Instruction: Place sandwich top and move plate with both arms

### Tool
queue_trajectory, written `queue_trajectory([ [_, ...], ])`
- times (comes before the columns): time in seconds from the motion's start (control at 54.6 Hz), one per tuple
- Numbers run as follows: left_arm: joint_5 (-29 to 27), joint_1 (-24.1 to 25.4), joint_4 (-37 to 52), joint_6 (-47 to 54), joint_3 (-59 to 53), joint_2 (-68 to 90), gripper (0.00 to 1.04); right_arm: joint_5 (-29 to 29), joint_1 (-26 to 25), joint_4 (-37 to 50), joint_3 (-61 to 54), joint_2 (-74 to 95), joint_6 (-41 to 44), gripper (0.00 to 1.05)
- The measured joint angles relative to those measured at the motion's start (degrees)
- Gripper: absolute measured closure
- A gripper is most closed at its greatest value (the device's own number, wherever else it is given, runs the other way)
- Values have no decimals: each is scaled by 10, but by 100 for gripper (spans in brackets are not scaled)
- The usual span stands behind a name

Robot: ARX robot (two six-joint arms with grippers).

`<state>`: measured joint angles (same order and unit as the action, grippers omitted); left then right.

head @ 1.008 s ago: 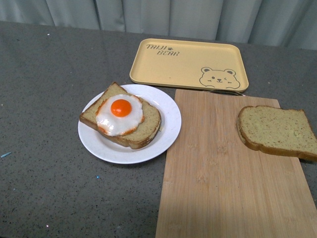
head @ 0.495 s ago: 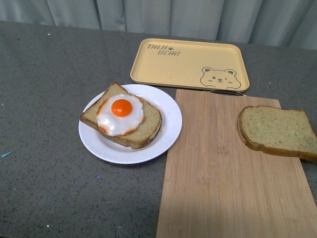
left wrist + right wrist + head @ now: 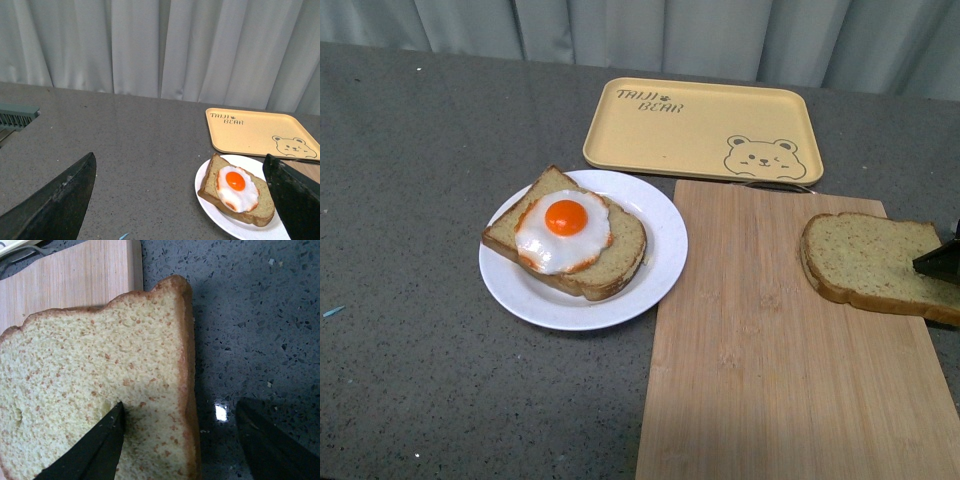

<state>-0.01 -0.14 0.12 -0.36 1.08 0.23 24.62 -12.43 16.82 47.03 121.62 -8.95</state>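
Note:
The sandwich top [image 3: 875,263] is a plain speckled bread slice lying at the right edge of the wooden cutting board [image 3: 770,350]. My right gripper [image 3: 182,437] is open and straddles the slice's crust edge [image 3: 100,385]: one finger is over the bread, the other over the counter. Only a black tip of it shows in the front view [image 3: 940,260]. The white plate [image 3: 655,275] holds a bread slice with a fried egg [image 3: 563,232]. My left gripper [image 3: 180,200] is open, above the counter, with the plate [image 3: 210,172] ahead near one finger.
A yellow bear tray [image 3: 705,130] stands behind the plate and board. The grey speckled counter [image 3: 410,200] extends left. A curtain hangs at the back. A grey object [image 3: 17,115] sits at the counter's far edge in the left wrist view.
A black tip of my right gripper has come into the front view at the right edge, over the plain slice. The plate, egg slice and tray have not moved.

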Motion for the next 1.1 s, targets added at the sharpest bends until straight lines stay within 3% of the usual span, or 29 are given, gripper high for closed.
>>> queue_trajectory([
  [0.073,0,0,0,0,0,0,7,-4,3,-2,1,0,-2,72],
  [0.33,0,0,0,0,0,0,7,-2,4,-23,-5,-28,-5,101],
  [0.55,0,0,0,0,0,0,7,110,24,11,-36,-139,-104,103],
  [0.641,0,0,0,0,0,0,7,121,85,158,-67,-177,-234,103],
  [0.733,0,0,0,0,0,0,7,63,172,271,-75,-144,-335,103],
  [0.88,0,0,0,0,0,0,7,2,270,327,-42,-71,-400,103],
  [1.1,0,0,0,0,0,0,7,-5,366,304,26,10,-439,103],
])
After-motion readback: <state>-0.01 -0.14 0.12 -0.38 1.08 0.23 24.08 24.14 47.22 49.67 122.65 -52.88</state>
